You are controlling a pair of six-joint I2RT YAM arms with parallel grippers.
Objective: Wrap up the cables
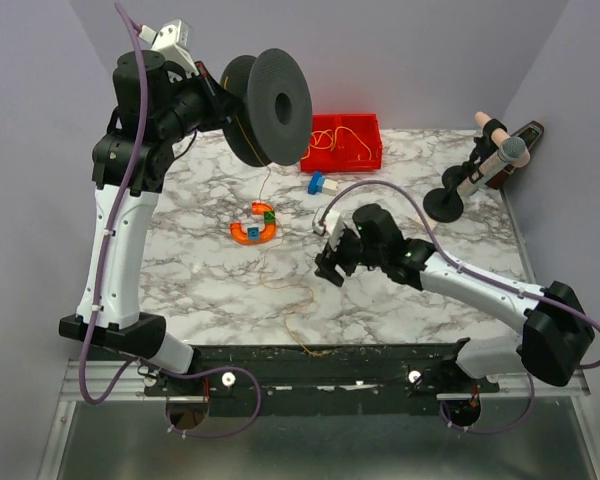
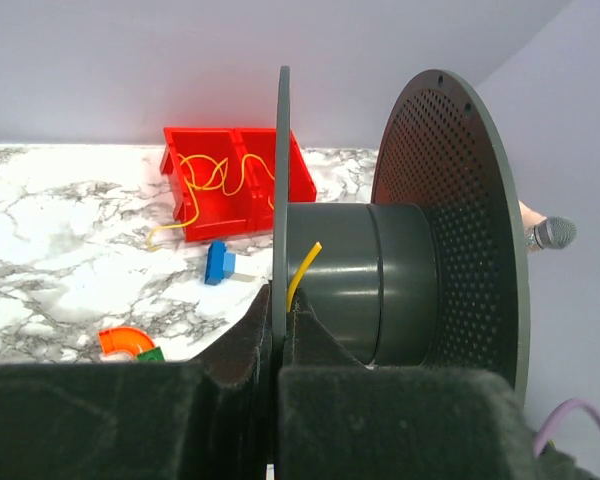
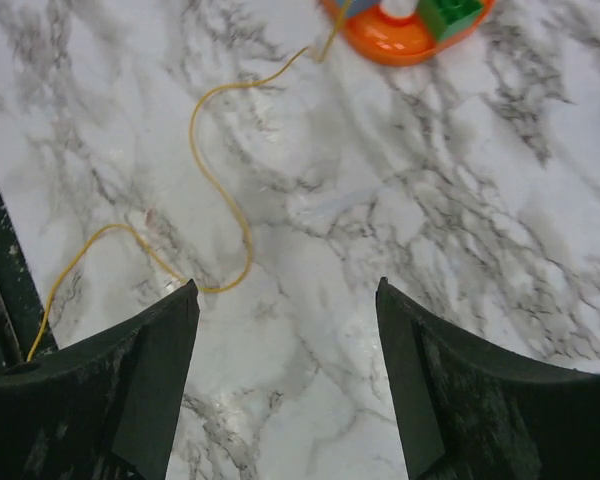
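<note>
We list cables [image 3: 220,190]: thread-thin, yellow-orange, looping across the worktop [image 3: 450,240], more in the red bin [image 2: 265,200]; left gripper [image 2: 278,322] clamped on the spool [image 2: 355,280]; right gripper [image 3: 285,292] with jaws apart.

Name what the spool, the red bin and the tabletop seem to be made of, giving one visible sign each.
Spool: likely matte dark grey plastic; flange dotted with tiny holes.
Red bin: probably plastic; uniform bright colour, thin walls.
Tabletop: marble look, white with grey veins; could be printed laminate.
</note>
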